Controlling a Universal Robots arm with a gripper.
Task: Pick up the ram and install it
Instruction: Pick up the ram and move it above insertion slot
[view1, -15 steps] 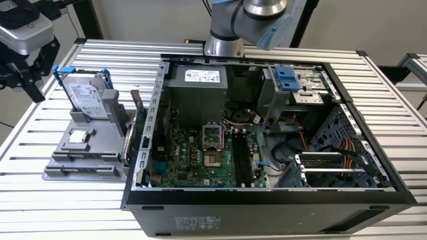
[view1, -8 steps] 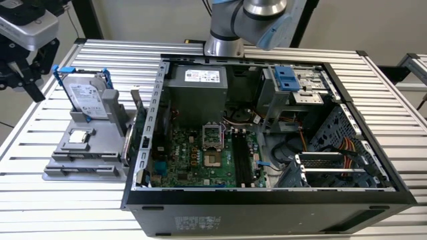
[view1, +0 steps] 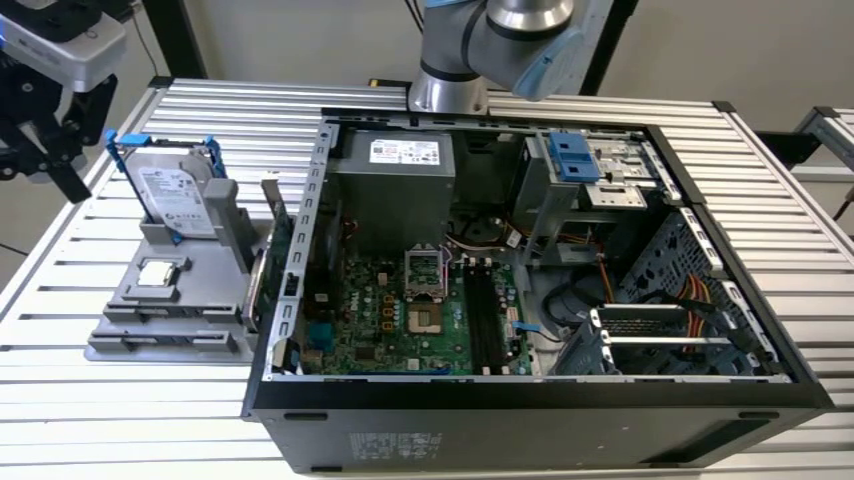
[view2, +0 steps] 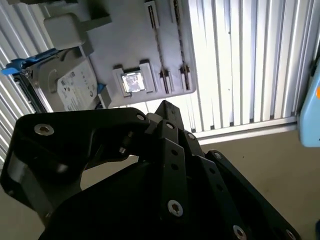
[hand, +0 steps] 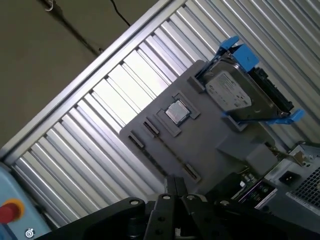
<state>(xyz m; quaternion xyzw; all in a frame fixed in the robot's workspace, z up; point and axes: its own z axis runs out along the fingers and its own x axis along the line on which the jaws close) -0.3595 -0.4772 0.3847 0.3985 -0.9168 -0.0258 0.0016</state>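
The ram (view1: 256, 292) looks to be the thin dark sticks standing on edge in the two long narrow slots near the chip; the greenish board at the side of the fixture (view1: 127, 345) nearest the case (view1: 534, 410) is the card (view1: 274, 205) with the metal bracket. On the same fixture, the drive (view1: 174, 195) in its blue frame stands upright at the far end; a chip (view1: 158, 272) lies flat in a square seat just in front of it; the long narrow slots near the chip each hold a thin stick in both wrist views.

The gripper (hand: 174, 186) has its fingertips (hand: 170, 187) pressed together with nothing seen between them; it touches nothing. In the exterior view it hangs at the exterior view's left, above the table (view1: 80, 420) edge and off to the side of the drive; both wrist views look down from it on the fixture, the chip and the drive.

The case lies open on the table to the exterior view's right of the fixture; its board (view1: 387, 320) faces up, with long black slots (view1: 487, 320) running beside the socket; whether any slot is filled I cannot tell. The arm (view1: 461, 70) is mounted behind the case.
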